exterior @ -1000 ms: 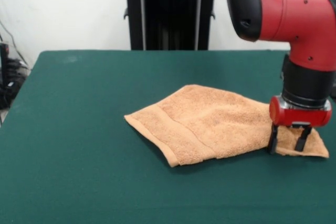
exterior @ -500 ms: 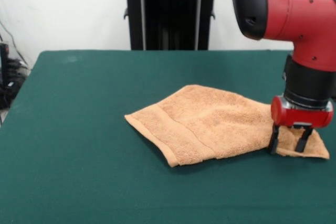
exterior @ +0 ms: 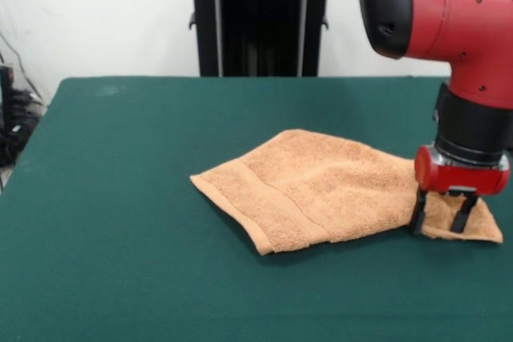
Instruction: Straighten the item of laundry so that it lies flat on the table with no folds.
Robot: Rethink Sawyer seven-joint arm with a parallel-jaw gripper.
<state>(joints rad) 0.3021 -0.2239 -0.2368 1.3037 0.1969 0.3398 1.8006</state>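
White wall and a black pedestal behind; dark green table [exterior: 120, 198], bare apart from the towel [exterior: 313, 186]. You have the gripper [exterior: 440, 215] set down on the towel's pointed corner, fingers parted and straddling the cloth, not closed on it. From the gripper, the rest of the towel runs away toward the banded edge [exterior: 240, 210] at the opposite end; that line is its long axis. The shape looks doubled over, likely a fold underneath. Open felt lies all round the towel, less beyond the gripper's corner.
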